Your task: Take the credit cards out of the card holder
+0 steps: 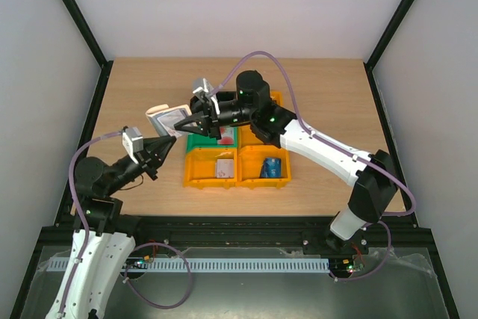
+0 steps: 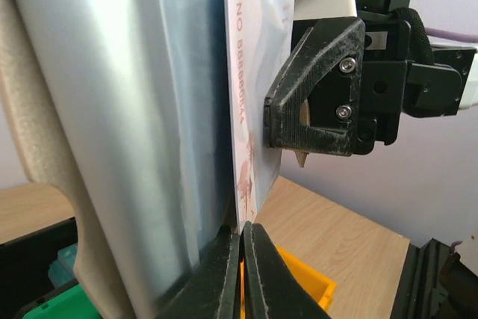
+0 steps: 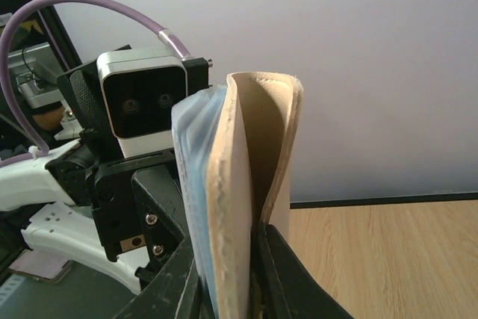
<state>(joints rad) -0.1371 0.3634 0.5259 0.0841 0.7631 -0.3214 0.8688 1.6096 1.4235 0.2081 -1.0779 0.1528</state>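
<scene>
Two hands meet on one thing, held up off the bench. The left hand has its fingers pressed together, nipping the lower corner of a card at the face of the pale grey-blue flat card holder with tan edges. From that grip the holder's long axis runs straight away from the fingers. This white-pink plastic card with reddish lettering lies along the holder's face on the same line.

The right hand comes in across that axis from the side. Its jaws stand either side of the holder's tan edge, one black finger against the card's face. I cannot tell whether they are pressing.

The left hand has the card, so its pull should go lengthwise, away from the right hand. Below and beside them sit the orange plastic bins and a green bin.
</scene>
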